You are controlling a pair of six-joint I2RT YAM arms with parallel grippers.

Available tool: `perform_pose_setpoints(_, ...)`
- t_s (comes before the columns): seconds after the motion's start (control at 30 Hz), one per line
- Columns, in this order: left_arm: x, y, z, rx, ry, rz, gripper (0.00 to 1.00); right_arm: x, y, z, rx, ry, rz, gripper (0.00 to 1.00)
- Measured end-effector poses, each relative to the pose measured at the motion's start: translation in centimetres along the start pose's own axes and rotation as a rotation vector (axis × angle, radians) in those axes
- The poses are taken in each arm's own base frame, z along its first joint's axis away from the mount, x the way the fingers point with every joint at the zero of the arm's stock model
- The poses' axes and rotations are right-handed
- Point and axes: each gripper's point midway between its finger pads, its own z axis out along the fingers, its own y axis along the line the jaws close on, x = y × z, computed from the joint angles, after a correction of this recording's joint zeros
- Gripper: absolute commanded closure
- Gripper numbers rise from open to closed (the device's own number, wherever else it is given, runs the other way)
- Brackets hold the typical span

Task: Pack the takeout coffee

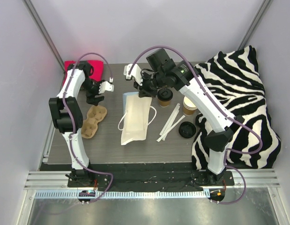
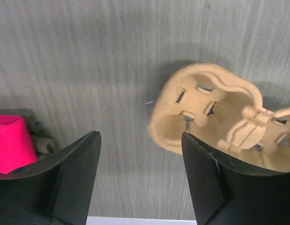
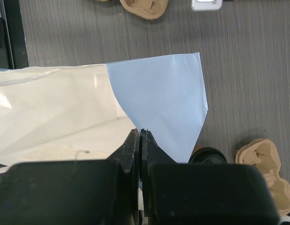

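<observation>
The takeout coffee (image 1: pixel 165 96), a tan cup with a black lid, stands upright at mid-table just right of the light blue paper bag (image 1: pixel 134 119). Its lid (image 3: pixel 208 154) shows beside my right fingers. My right gripper (image 1: pixel 145 91) is shut on the bag's upper rim (image 3: pixel 159 93), lifting it so that the pale inside shows. My left gripper (image 1: pixel 97 97) hangs open over the bare table with nothing between its fingers (image 2: pixel 208 178). The brown pulp carrier (image 2: pixel 219 112) lies just beyond its right finger, apart from it.
An unlidded tan cup (image 1: pixel 189 105) and a loose black lid (image 1: pixel 187 130) sit right of the coffee, with white stirrers (image 1: pixel 170 122) between. A zebra-print cloth (image 1: pixel 238 103) fills the right side. A pink object (image 1: pixel 84 68) lies at the back left. Another tan pulp piece (image 3: pixel 264 164) shows near the coffee.
</observation>
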Motion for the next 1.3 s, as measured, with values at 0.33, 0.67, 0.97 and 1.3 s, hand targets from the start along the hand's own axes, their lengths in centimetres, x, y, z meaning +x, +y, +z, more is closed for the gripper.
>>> perform_pose_setpoints(0.33,1.5,-3.1,3.2,0.132,0.016,0.030,0.41,-0.6,-0.1,-0.2,0.014,-0.021,0.043,0.99)
perform_pose_setpoints(0.67,1.9,-3.5,4.5,0.172,0.020,0.040,0.50,-1.5,-0.2,-0.8,0.030,-0.047,0.078,0.99)
perform_pose_setpoints(0.97,2.5,-3.5,5.4,0.193,0.028,0.047,0.71,-1.5,-0.2,-0.6,0.029,-0.046,0.113,0.99)
perform_pose_setpoints(1.3,1.4,-3.9,3.9,0.157,0.007,-0.024,1.00,-1.3,-0.3,-0.6,0.044,-0.037,0.162,0.99)
